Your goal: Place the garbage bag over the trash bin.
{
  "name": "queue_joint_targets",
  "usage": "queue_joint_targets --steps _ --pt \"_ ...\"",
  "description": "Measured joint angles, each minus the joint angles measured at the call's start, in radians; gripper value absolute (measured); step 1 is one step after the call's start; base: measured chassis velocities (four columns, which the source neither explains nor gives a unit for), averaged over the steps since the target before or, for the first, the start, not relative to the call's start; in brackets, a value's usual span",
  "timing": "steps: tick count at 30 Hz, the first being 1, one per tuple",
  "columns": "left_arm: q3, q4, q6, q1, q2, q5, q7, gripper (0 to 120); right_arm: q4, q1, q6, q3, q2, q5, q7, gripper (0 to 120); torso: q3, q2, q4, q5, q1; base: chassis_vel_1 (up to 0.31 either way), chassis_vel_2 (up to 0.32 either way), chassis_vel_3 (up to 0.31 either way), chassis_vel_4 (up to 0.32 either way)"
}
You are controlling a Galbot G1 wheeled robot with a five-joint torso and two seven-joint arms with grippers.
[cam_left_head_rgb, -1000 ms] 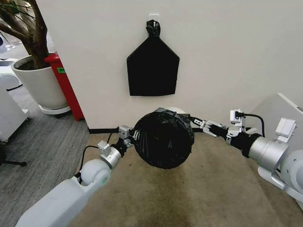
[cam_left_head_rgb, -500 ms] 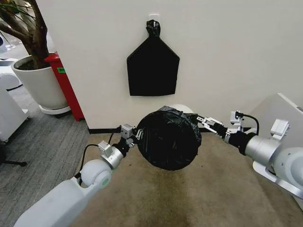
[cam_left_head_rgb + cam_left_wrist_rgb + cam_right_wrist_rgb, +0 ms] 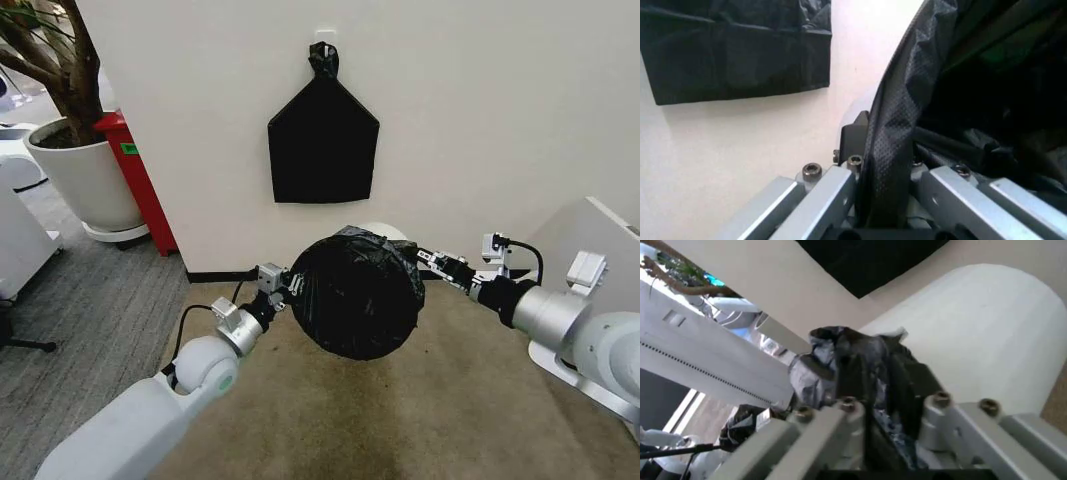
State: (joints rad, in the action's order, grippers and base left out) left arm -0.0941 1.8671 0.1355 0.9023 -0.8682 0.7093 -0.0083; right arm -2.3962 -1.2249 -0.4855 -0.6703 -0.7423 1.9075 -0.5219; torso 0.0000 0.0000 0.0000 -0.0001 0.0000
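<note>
The garbage bag (image 3: 355, 295) hangs stretched into a wide black round opening between my two grippers, just in front of the wall. My left gripper (image 3: 289, 283) is shut on the bag's left edge; the left wrist view shows the film (image 3: 890, 150) pinched between the fingers. My right gripper (image 3: 423, 260) is just closing on the right edge, with crumpled film (image 3: 863, 375) bunched in its jaws. The trash bin (image 3: 385, 231) shows as a cream sliver behind the bag's top, and its pale wall (image 3: 987, 335) rises close beyond the right gripper.
A flat black house-shaped bundle (image 3: 322, 145) hangs on the wall above. A large white plant pot (image 3: 85, 185) and a red cabinet (image 3: 140, 180) stand at the left. A white unit (image 3: 600, 245) sits at the right. Brown carpet (image 3: 400, 420) lies open in front.
Both grippers have carried the stretched bag a little to the right and farther toward the bin. The left keeps its hold on the bag's edge; the right was open and is just closing on the bag again.
</note>
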Motion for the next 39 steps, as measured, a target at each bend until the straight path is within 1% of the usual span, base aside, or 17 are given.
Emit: queue_joint_targets --steps 2,6,10,11,12,15,16,18,21,24,27,29,30,34,35,37,39 --pt "-0.005 -0.004 0.0 -0.004 -0.003 -0.002 0.001 0 -0.005 0.0 0.001 0.006 0.0 -0.013 0.004 0 0.0 0.0 0.0 0.0 0.0 0.0 0.0 0.0 0.0" --pt "-0.01 -0.011 0.001 -0.01 -0.006 -0.006 0.003 0 -0.014 0.001 0.001 0.023 0.002 -0.049 0.016 0 0.0 0.0 0.0 0.0001 0.0 0.0 0.0 0.0 0.0" --pt "-0.013 -0.011 0.001 -0.016 -0.006 -0.006 0.003 0 -0.003 0.004 -0.006 0.069 0.017 -0.31 0.08 0 0.0 0.0 0.0 0.0 0.0 0.0 0.0 0.0 0.0" --pt "-0.013 -0.011 0.001 -0.016 -0.006 -0.006 0.003 0 -0.003 0.004 -0.006 0.069 0.017 -0.31 0.08 0 0.0 0.0 0.0 0.0 0.0 0.0 0.0 0.0 0.0" --pt "-0.013 -0.012 0.002 -0.017 -0.006 -0.007 0.003 0 0.005 0.004 -0.006 0.077 0.021 -0.387 0.106 0 0.0 0.0 0.0 0.0003 0.0 0.0 0.0 0.0 0.0" --pt "-0.013 -0.011 0.003 -0.016 -0.005 -0.008 0.003 0 0.017 0.007 -0.009 0.089 0.032 -0.488 0.13 0 0.0 0.0 -0.0001 0.0 0.0 0.0 0.0 0.0 0.0" --pt "-0.012 -0.006 0.005 -0.01 -0.003 -0.01 0.004 0 0.043 0.006 -0.01 0.101 0.043 -0.6 0.17 0 0.0 0.0 0.0001 0.0 0.0 0.0 0.0 0.0 0.0" --pt "-0.01 -0.002 0.006 -0.007 -0.003 -0.01 0.004 0 0.077 0.004 -0.005 0.106 0.047 -0.681 0.213 0 0.0 0.0 0.0 0.0003 0.0 0.0 0.0 0.0 0.0" --pt "-0.01 -0.003 0.006 -0.006 -0.005 -0.01 0.003 0 0.082 0.005 -0.006 0.093 0.047 -0.639 0.203 0 0.0 0.0 0.0 0.0005 0.0 0.0 0.0 0.0 0.0" --pt "-0.009 -0.019 0.005 -0.006 -0.012 -0.004 0.002 0 0.036 0.0 -0.012 0.041 0.048 -0.455 0.145 0 0.0 0.0 0.0 0.0 0.0 0.0 0.0 0.0 0.0" --pt "-0.01 -0.023 -0.01 -0.009 -0.021 0.024 -0.008 0 -0.036 0.03 -0.009 0.016 0.044 -0.18 0.023 1 0.0 0.0 -0.0001 -0.0003 0.0 0.0 0.0 0.0 0.0" --pt "-0.011 -0.023 -0.011 -0.01 -0.021 0.027 -0.01 0 -0.041 0.034 -0.008 0.016 0.043 -0.158 0.011 3 0.0 0.0 0.0 -0.0003 0.0 0.0 0.0 0.0 0.0" --pt "-0.013 -0.024 -0.014 -0.012 -0.022 0.032 -0.013 0 -0.058 0.053 -0.008 0.023 0.034 -0.086 -0.03 10 0.0 0.0 0.0 -0.0001 0.0 0.0 0.0 0.0 0.0" --pt "-0.015 -0.018 -0.019 -0.016 -0.016 0.038 -0.018 0 -0.068 0.099 -0.014 0.065 0.005 -0.038 -0.097 26 0.0 0.0 0.0 0.0003 0.0 0.0 0.0 0.0 0.0" --pt "-0.014 -0.015 -0.019 -0.017 -0.013 0.038 -0.018 0 -0.065 0.108 -0.02 0.075 0.0 -0.049 -0.105 30 0.0 0.0 0.0001 0.0002 0.0 0.0 0.0 0.0 0.0" --pt "-0.014 -0.013 -0.019 -0.017 -0.012 0.038 -0.018 0 -0.063 0.11 -0.024 0.078 -0.001 -0.06 -0.105 32 0.0 0.0 0.0001 0.0002 0.0 0.0 0.0 0.0 0.0" --pt "-0.014 -0.009 -0.02 -0.017 -0.008 0.037 -0.018 0 -0.056 0.112 -0.038 0.09 -0.002 -0.126 -0.093 42 0.0 0.0 0.0001 0.0001 0.0 0.0 0.0 0.0 0.0"
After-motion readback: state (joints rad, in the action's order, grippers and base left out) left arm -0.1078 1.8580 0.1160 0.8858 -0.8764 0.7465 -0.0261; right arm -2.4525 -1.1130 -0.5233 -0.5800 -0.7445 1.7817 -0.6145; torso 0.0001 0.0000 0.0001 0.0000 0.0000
